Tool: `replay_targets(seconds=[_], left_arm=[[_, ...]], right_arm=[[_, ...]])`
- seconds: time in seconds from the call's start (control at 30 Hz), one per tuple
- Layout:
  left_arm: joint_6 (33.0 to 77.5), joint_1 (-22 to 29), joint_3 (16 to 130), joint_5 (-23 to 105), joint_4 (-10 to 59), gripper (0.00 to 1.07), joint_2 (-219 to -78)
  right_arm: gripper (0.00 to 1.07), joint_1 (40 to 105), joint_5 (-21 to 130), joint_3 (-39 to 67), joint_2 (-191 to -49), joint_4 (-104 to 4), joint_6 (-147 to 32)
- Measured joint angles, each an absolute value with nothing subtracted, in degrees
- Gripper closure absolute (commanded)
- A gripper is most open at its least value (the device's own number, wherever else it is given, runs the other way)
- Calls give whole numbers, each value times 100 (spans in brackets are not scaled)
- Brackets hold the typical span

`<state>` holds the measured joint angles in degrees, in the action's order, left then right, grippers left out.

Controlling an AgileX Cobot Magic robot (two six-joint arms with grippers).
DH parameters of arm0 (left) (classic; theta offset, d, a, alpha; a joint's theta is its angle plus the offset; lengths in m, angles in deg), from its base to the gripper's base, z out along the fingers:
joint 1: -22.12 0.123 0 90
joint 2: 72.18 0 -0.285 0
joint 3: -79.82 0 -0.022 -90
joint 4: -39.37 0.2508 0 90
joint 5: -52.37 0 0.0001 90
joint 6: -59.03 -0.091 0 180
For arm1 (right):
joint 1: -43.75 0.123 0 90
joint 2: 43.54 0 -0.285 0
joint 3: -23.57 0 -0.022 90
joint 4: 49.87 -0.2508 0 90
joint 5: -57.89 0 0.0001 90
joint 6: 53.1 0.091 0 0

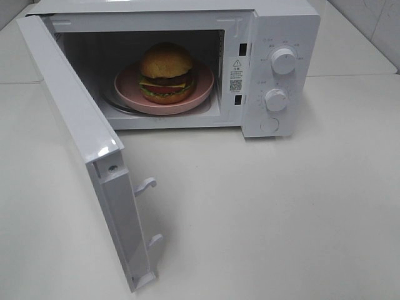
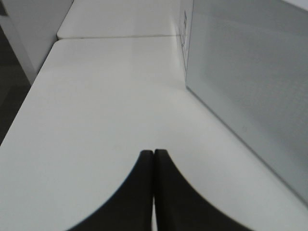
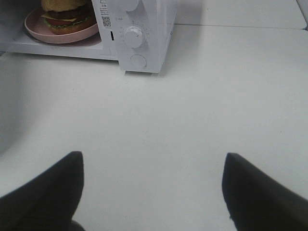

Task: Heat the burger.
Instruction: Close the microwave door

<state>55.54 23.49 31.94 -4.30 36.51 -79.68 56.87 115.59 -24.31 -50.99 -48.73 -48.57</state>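
**Burger loaded, door wide: closing the door is the step to get right**

The burger (image 1: 166,73) sits on a pink plate (image 1: 201,94) inside the cavity of the white microwave (image 1: 284,25), at about 12 o'clock in the high view. It stands upright near the plate's centre, and plate and burger both look clear of the door opening. The door (image 1: 69,112) hangs fully open, running from the cavity toward 5 o'clock, with its two latch hooks (image 1: 145,185) pointing toward 3 o'clock over the table (image 1: 281,206).

The left gripper (image 2: 154,152) has its fingers pressed together with nothing between them, and it hovers low over the table with the door's grey panel close alongside. The right gripper (image 3: 153,156) is spread wide and empty, well back from the microwave, facing the control panel with its upper dial (image 1: 284,61) and lower dial (image 1: 275,99), both at 3 o'clock of the burger.

Judging from this, shutting the door comes next, and the closed left fingers suit a push. A good push would land on the outer panel near the free edge, far from the hinge, and follow the door's arc toward 12 o'clock. It should be steady, so the light casing does not slide, and should end only when both hooks seat in the slots beside the cavity. The right arm should stay out of the swing and can then go to a dial.
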Motion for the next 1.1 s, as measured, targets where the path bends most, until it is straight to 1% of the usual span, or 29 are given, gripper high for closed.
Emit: replay_targets(seconds=[0.07, 0.13, 0.17, 0.2, 0.23, 0.3, 0.33, 0.4, 0.5, 0.57, 0.67, 0.73, 0.77, 0.8, 0.83, 0.87, 0.9, 0.93, 0.97, 1.0, 1.03, 1.07, 1.1], left_arm=[[5508, 2349, 3205, -235, 3570, 107, -7968], [5290, 2349, 3205, 218, 3399, 107, -8054], [5290, 2349, 3205, 218, 3399, 107, -8054], [5113, 2349, 3200, 458, 3273, 107, -8278], [5113, 2349, 3200, 458, 3273, 107, -8278], [4843, 2349, 3154, 768, 2952, 107, -8747], [4843, 2349, 3154, 768, 2952, 107, -8747], [4460, 2349, 3108, 1100, 2436, 107, -9464], [4339, 2349, 3108, 1192, 2304, 107, -9676], [3795, 2349, 3102, 1553, 1811, 107, -10506], [3669, 2349, 3102, 1621, 1708, 107, -10684], [3056, 2349, 3102, 1896, 1107, 107, -11452], [3056, 2349, 3102, 1896, 1107, 107, -11452], [2873, 2349, 3102, 1954, 981, 107, -11618], [2500, 2349, 3102, 2045, 723, 107, -11910], [2500, 2349, 3102, 2045, 723, 107, -11910], [2162, 2349, 3102, 2137, 540, 107, -12145], [2162, 2349, 3102, 2137, 540, 107, -12145], [2025, 2349, 3102, 2177, 465, 107, -12248], [1698, 2349, 3102, 2274, 276, 107, -12500], [1698, 2349, 3102, 2274, 276, 107, -12500], [1555, 2349, 3102, 2315, 179, 107, -12626], [1303, 2349, 3102, 2389, -5, 107, -12873]], right_arm=[[31, 5687, 11559, -2431, -5099, -4873, -4857], [31, 5687, 11559, -2431, -5099, -4873, -4857], [31, 5687, 11559, -2431, -5099, -4873, -4857], [31, 5687, 11559, -2431, -5099, -4873, -4857], [31, 5687, 11559, -2431, -5099, -4873, -4857], [31, 5687, 11559, -2431, -5099, -4873, -4857], [31, 5687, 11559, -2431, -5099, -4873, -4857], [31, 5687, 11559, -2431, -5099, -4873, -4857], [31, 5687, 11559, -2431, -5099, -4873, -4857], [31, 5687, 11559, -2431, -5099, -4873, -4857], [31, 5687, 11559, -2431, -5099, -4873, -4857], [31, 5687, 11559, -2431, -5099, -4873, -4857], [31, 5687, 11559, -2431, -5099, -4873, -4857], [31, 5687, 11559, -2431, -5099, -4873, -4857], [31, 5687, 11559, -2431, -5099, -4873, -4857], [31, 5687, 11559, -2431, -5099, -4873, -4857], [31, 5687, 11559, -2431, -5099, -4873, -4857], [31, 5687, 11559, -2431, -5099, -4873, -4857], [31, 5687, 11559, -2431, -5099, -4873, -4857], [31, 5687, 11559, -2431, -5099, -4873, -4857], [31, 5687, 11559, -2431, -5099, -4873, -4857], [31, 5687, 11559, -2431, -5099, -4873, -4857], [31, 5687, 11559, -2431, -5099, -4873, -4857]])
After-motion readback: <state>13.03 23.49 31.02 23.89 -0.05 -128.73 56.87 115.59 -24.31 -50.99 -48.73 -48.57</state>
